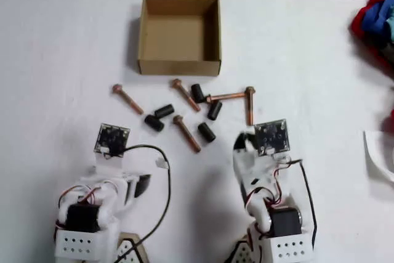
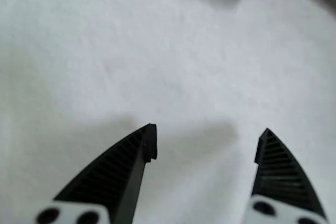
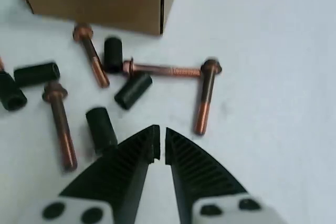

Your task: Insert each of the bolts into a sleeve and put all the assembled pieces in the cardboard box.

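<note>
High view: open-topped cardboard box (image 1: pixel 178 67) sits toward the far side of the white table (image 1: pixel 61 47). Five copper bolts (image 1: pixel 186 133) and five black sleeves (image 1: pixel 206 132) lie loose between the box and the arms, all separate (two bolts meet at a right angle). Red and blue cloth (image 1: pixel 375 20) lies at the table's right edge.

Left wrist view: left gripper (image 2: pixel 207 142) hangs over bare table, fingers wide apart, holding nothing; one of the sleeves lies ahead.

Right wrist view: right gripper (image 3: pixel 160 142) has fingertips drawn together, gripping nothing; bolts and sleeves lie just ahead, the box behind them.
</note>
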You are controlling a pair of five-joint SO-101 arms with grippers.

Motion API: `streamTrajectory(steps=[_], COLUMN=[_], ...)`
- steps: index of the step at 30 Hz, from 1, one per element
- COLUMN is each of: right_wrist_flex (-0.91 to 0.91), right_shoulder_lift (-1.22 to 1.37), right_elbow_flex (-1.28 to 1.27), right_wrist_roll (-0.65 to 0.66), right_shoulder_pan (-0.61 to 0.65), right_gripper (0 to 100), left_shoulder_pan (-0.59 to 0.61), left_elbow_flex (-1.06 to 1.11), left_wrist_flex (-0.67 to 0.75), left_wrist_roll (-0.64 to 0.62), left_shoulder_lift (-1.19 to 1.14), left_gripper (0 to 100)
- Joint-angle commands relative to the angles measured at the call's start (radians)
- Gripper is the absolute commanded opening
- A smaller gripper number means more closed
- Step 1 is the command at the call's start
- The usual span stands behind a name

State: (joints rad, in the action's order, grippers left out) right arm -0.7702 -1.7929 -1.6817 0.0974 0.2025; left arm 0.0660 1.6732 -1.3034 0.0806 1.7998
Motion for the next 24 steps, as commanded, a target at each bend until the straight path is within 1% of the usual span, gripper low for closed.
streamTrajectory(steps=[1,4,11,13,16,19,21,23,24], right_wrist_flex=[0.147,0.220,0.371,0.377,0.295,0.203,0.229,0.243,0.239], right_shoulder_lift=[-0.004,-0.005,-0.005,-0.005,-0.004,-0.007,-0.007,-0.004,-0.005], right_elbow_flex=[-0.006,0.014,0.238,0.267,0.244,0.094,-0.014,-0.003,0.011], right_wrist_roll=[-0.006,-0.006,0.002,0.002,-0.006,-0.006,0.002,0.002,0.003], right_shoulder_pan=[0.054,0.096,0.105,0.105,0.090,0.061,0.091,0.119,0.107], right_gripper=[2.1,2.1,2.1,2.1,2.0,2.2,2.5,2.4,2.4], left_shoulder_pan=[0.008,0.008,0.008,0.008,0.008,0.008,0.008,0.008,0.008], left_elbow_flex=[0.022,0.022,0.022,0.022,0.022,0.022,0.022,0.022,0.022], left_wrist_flex=[0.015,0.015,0.015,0.015,0.015,0.015,0.015,0.015,0.015], left_wrist_roll=[0.003,0.003,0.003,0.003,0.003,0.003,0.003,0.003,0.003], left_shoulder_lift=[0.026,0.026,0.026,0.026,0.026,0.026,0.026,0.026,0.026], left_gripper=[31,31,31,31,31,31,31,31,31])
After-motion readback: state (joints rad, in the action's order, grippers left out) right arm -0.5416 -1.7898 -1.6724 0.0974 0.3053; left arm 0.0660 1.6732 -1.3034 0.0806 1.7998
